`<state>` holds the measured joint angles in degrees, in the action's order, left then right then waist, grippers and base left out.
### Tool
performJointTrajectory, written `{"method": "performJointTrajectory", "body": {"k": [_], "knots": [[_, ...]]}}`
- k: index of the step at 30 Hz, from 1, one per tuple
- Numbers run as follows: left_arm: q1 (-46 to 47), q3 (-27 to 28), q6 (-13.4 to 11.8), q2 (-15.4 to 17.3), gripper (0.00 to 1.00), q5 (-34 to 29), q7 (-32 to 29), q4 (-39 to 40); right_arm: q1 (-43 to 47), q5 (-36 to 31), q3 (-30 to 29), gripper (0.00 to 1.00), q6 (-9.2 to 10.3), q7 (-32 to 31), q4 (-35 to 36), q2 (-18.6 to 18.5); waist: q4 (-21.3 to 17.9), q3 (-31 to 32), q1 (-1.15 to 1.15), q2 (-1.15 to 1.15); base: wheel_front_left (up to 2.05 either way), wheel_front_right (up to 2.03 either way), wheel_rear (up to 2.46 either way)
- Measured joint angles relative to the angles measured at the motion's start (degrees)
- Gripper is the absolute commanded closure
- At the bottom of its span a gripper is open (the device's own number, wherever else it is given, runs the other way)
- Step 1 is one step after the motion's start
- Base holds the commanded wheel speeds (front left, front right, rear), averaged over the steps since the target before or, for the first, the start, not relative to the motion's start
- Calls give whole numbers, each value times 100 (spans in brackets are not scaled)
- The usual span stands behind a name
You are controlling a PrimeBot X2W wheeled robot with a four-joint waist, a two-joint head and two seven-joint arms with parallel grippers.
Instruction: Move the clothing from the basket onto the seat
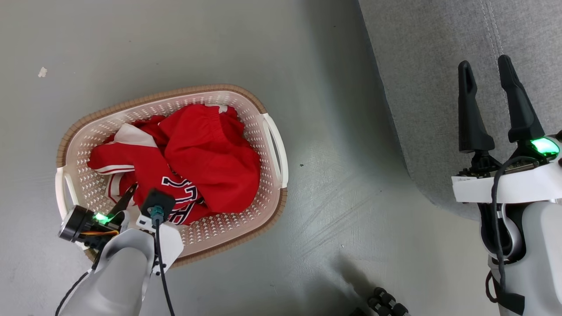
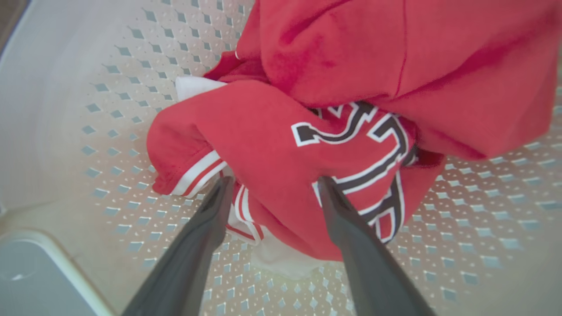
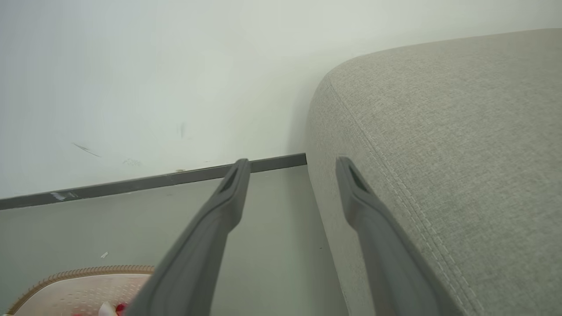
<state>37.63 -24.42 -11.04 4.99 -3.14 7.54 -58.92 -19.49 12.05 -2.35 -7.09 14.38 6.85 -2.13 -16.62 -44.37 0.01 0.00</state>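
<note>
The red clothing (image 1: 206, 158) lies heaped in the white perforated basket (image 1: 272, 145) on the floor. A plain red piece rests on a jersey with dark white-edged lettering (image 2: 351, 145) and striped trim. My left gripper (image 1: 145, 191) reaches into the basket's near left corner. In the left wrist view it (image 2: 274, 182) is open, its fingers straddling a fold of the lettered jersey, tips against the cloth. My right gripper (image 1: 485, 66) hangs open and empty over the edge of the grey seat (image 1: 439, 66), seen beside the right gripper (image 3: 293, 163) in its wrist view as seat (image 3: 439, 145).
Grey floor (image 1: 333, 197) lies between basket and seat. A small white scrap (image 1: 42, 71) sits at the far left. Dark ribbed parts (image 1: 386, 303) show at the bottom edge. A white wall with a dark skirting strip (image 3: 153, 181) stands beyond the floor.
</note>
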Motion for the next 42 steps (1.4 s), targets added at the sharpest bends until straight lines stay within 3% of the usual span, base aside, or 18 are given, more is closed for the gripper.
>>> {"method": "performJointTrajectory", "body": {"k": [8, 12, 16, 17, 18, 19, 20, 21, 23, 42], "knots": [[146, -58, 15, -104, 0, 0, -178, -215, -49, -1, 86, 0, 0, 0, -25, 0, -55, -59, 0, 0, 0, 0, 0], [250, -69, -4, -102, 8, -10, -302, -348, -74, -2, 110, 0, 0, 0, -38, 0, -83, -77, 0, 0, 0, 0, 0], [324, -81, -133, -102, 5, -49, -469, -520, -74, -2, 119, 0, 0, 0, -62, 0, -115, -90, 0, 0, 0, 0, 0], [325, -81, -141, -102, 14, -49, -498, -532, -74, -2, 120, 0, 0, 0, -64, 0, -120, -92, 0, 0, 0, 0, 0], [333, -82, -142, -103, 38, -49, -498, -542, -74, -2, 121, 0, 0, 0, -65, 0, -123, -94, 0, 0, 0, 0, 0], [345, -83, -142, -105, 54, -49, -499, -547, -74, -2, 123, 0, 0, 0, -65, 0, -126, -96, 0, 0, 0, 0, 0], [361, -88, -142, -110, 62, -49, -503, -557, -74, -2, 126, 0, 0, 0, -66, 0, -128, -98, 0, 0, 0, 0, 0], [382, -91, -142, -115, 62, -48, -503, -570, -74, -3, 133, 0, 0, 0, -67, 0, -130, -99, 0, 0, 0, 0, 0], [428, -99, -138, -124, 100, -48, -502, -579, -74, -4, 146, 0, 0, 0, -68, 0, -133, -103, 0, 0, 0, 0, 0], [553, -24, -5, -203, 100, 164, 176, -261, -348, -11, 236, 0, -1, 1, -169, -3, -21, 23, 1, 0, 0, 0, 0]]}}
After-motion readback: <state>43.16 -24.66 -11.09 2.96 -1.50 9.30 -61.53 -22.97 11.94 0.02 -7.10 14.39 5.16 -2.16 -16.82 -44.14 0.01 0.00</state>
